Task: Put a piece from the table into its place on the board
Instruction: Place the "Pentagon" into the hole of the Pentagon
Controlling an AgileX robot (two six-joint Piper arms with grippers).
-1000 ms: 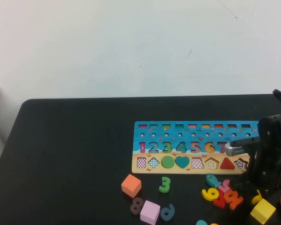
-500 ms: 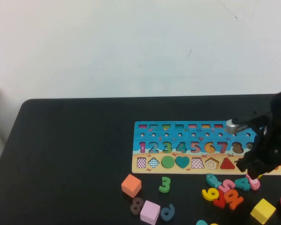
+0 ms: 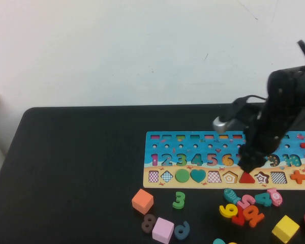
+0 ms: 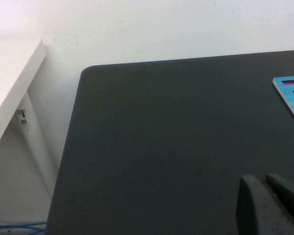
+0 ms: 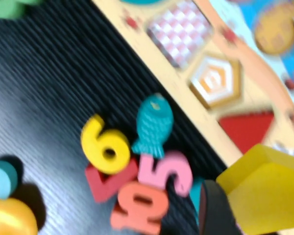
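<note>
The puzzle board [image 3: 203, 147] lies at the table's middle right; its corner shows in the left wrist view [image 4: 291, 90]. My right gripper [image 3: 246, 165] hangs over the board's front row, near the red triangle [image 3: 247, 178]. In the right wrist view it [image 5: 255, 205] is shut on a yellow block [image 5: 264, 196], held above the board's edge [image 5: 152, 58]. The empty pentagon slot [image 5: 213, 81] lies close by, also in the high view [image 3: 230, 177]. My left gripper [image 4: 267, 205] is shut and empty over bare table, away from the board.
Loose pieces lie in front of the board: an orange cube [image 3: 142, 201], a green 3 [image 3: 179, 200], a pink cube [image 3: 162, 229], a teal fish [image 3: 232, 195], a yellow 9 [image 3: 227, 210], a yellow cube [image 3: 285, 229]. A white shelf [image 4: 10, 73] stands beyond the table's left edge.
My right arm has risen from the loose pieces at the front right and swung left and back over the board. The pieces on the table have stayed put.
</note>
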